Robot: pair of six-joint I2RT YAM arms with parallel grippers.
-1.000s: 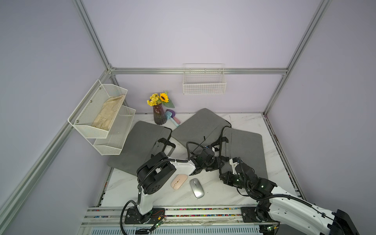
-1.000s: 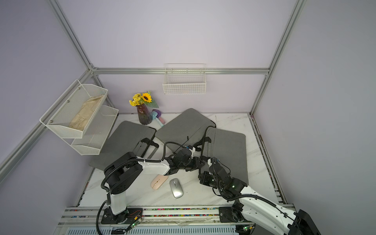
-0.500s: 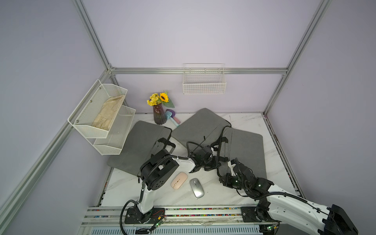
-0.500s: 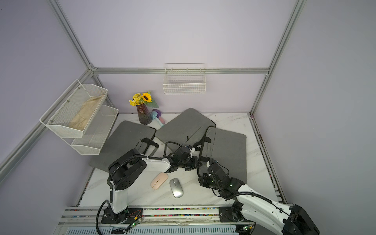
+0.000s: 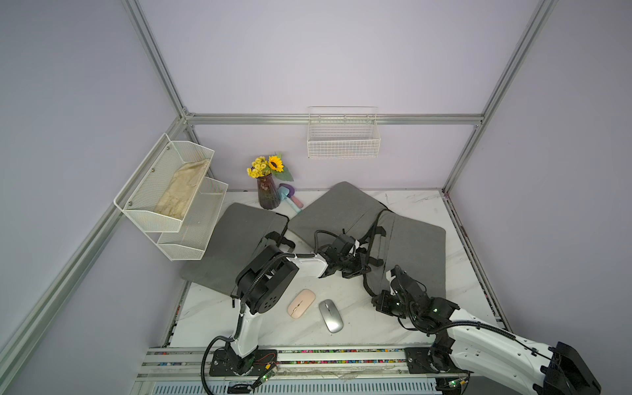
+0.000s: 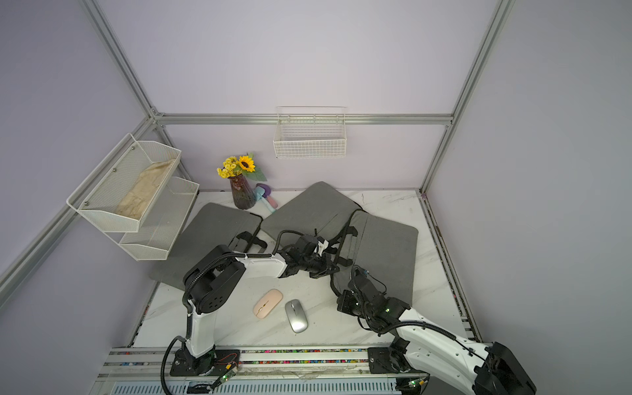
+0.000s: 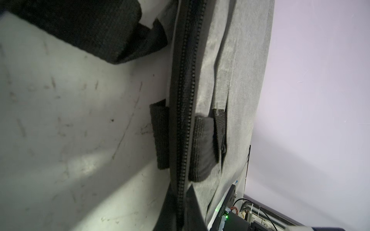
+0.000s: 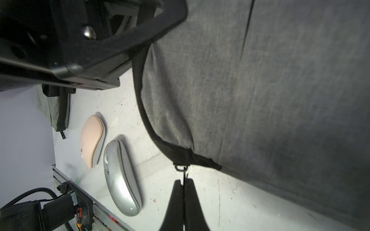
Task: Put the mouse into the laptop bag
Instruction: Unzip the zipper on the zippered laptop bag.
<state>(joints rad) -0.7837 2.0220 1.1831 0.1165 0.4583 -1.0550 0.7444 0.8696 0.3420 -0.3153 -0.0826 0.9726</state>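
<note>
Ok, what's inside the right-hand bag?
The bag shows only grey fabric; its zip looks closed, so the inside is hidden. The pink mouse and silver mouse lie outside it on the table.

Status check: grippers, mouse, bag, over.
Left gripper shut on zipper edge. Right gripper shut on zipper pull. Pink mouse, silver mouse on table, untouched. No obstruction seen.

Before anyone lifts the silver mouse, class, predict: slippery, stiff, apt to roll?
The silver mouse looks glossy and rounded, so a grip may slip. Lying low and flat on the table, it would probably slide rather than roll if pushed. Its hard-looking shell likely stays stiff when squeezed.
</note>
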